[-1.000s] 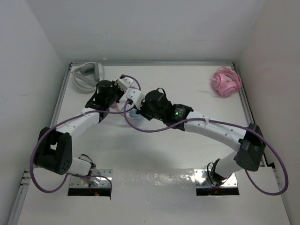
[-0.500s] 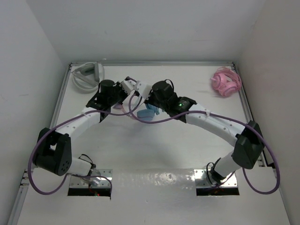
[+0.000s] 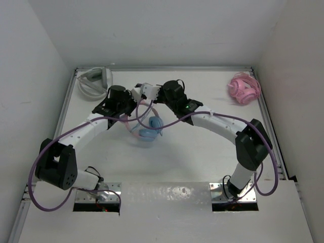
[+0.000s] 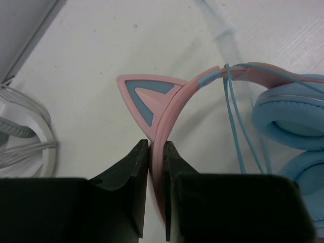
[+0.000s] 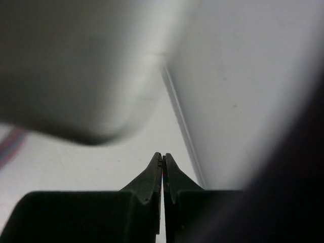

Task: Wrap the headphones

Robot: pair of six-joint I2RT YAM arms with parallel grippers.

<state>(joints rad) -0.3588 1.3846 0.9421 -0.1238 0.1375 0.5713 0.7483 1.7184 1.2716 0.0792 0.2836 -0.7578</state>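
At the white worktop's (image 3: 202, 152) upper middle sit the pink cat-ear headphones with blue cups (image 3: 150, 129). Left pincer (image 4: 156, 152) pinches their headband (image 4: 187, 88); right pincer (image 5: 162, 161) is pressed together. I think wrapping is mid-way. Next, the thin blue cable (image 4: 233, 121) needs looping round.

The headphones (image 3: 151, 127) have a pink headband (image 4: 174, 104). Their cat ear (image 4: 144, 96) is pink with a grey-blue inner triangle. The ear cups (image 4: 291, 119) are light blue, as is the thin cable (image 4: 237, 136). The left end effector (image 4: 156, 152) and right end effector (image 5: 162, 161) are black. The worktop (image 3: 202, 152) is plain white. Another pair of headphones (image 3: 93, 81) is white and grey, and a bundled pair (image 3: 244, 88) is all pink. The left arm (image 3: 83, 132) and right arm (image 3: 223, 124) are white with black joints, trailing purple wiring (image 3: 30, 185).
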